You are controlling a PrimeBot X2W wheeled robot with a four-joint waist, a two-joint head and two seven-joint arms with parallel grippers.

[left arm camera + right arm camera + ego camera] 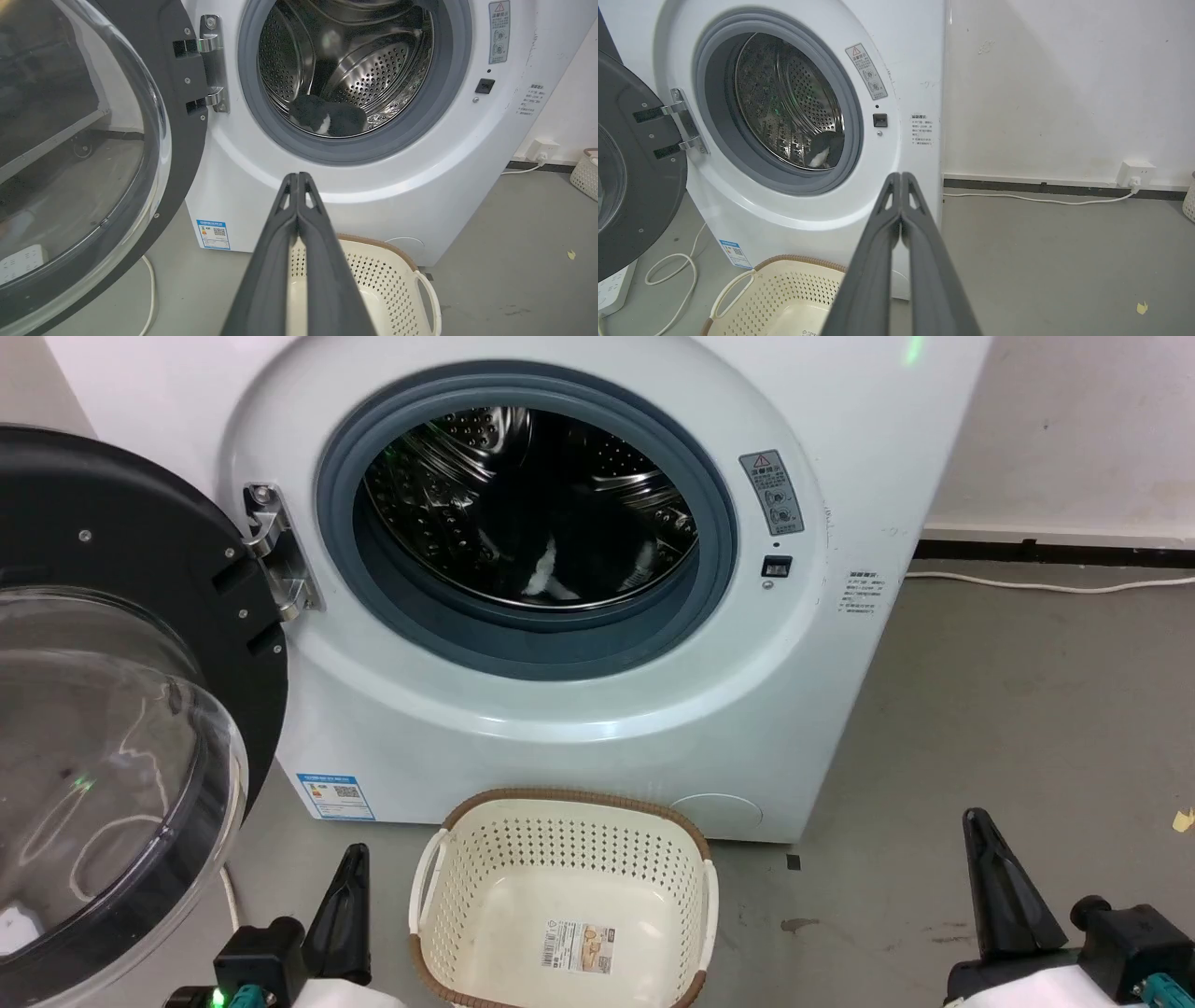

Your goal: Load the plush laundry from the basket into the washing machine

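Note:
The black plush toy [560, 565] with white patches lies inside the steel drum of the white washing machine [597, 728]; I also see the plush toy [327, 119] low in the drum from the left wrist and a bit of it [824, 151] from the right wrist. The cream basket [467, 887] stands on the floor before the washer, with just its label inside. My left gripper [297, 176] is shut on nothing, left of the basket. My right gripper [901, 176] is shut on nothing, to the basket's right. The washer door [121, 737] hangs open at the left.
A white cable [1041, 199] runs along the floor by the wall to a socket [1136, 172]. A power strip [23, 263] and cord lie behind the open door. Another perforated basket [585, 175] sits far right. Grey floor [1027, 709] lies right of the washer.

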